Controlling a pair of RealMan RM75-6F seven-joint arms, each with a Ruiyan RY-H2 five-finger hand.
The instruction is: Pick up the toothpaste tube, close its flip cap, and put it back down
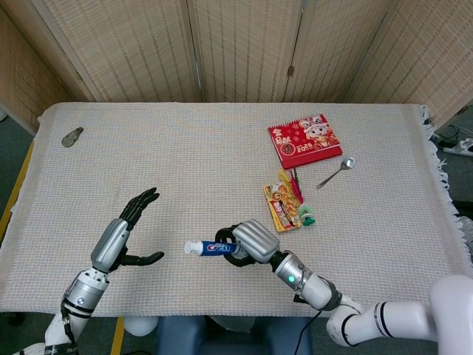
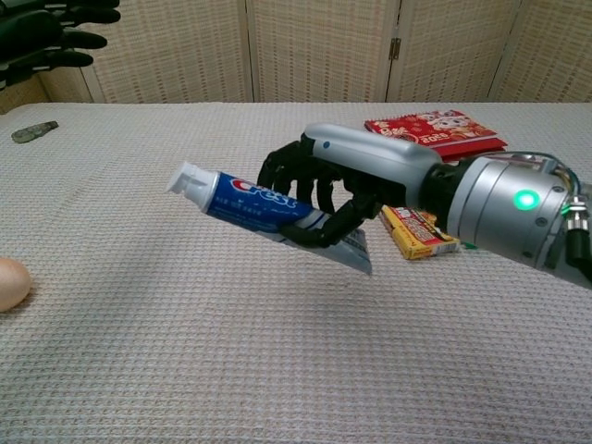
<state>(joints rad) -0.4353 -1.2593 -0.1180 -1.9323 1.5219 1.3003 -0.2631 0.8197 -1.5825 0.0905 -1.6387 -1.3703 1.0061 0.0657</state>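
The blue and white toothpaste tube (image 1: pixel 209 248) (image 2: pixel 246 198) is held above the cloth, its white cap (image 2: pixel 186 178) pointing left and slightly up, lid flipped open. My right hand (image 1: pixel 247 242) (image 2: pixel 333 181) grips it around the rear half, fingers wrapped over the top. My left hand (image 1: pixel 124 233) (image 2: pixel 51 32) is well to the left with fingers spread, holding nothing; the chest view shows only its fingertips at the top left corner.
An egg (image 2: pixel 11 283) lies at the left edge in the chest view. A snack packet (image 1: pixel 280 206), green-capped item (image 1: pixel 307 217), spoon (image 1: pixel 336 172) and red booklet (image 1: pixel 304 140) sit right of centre. A small grey object (image 1: pixel 72 137) lies at the far left.
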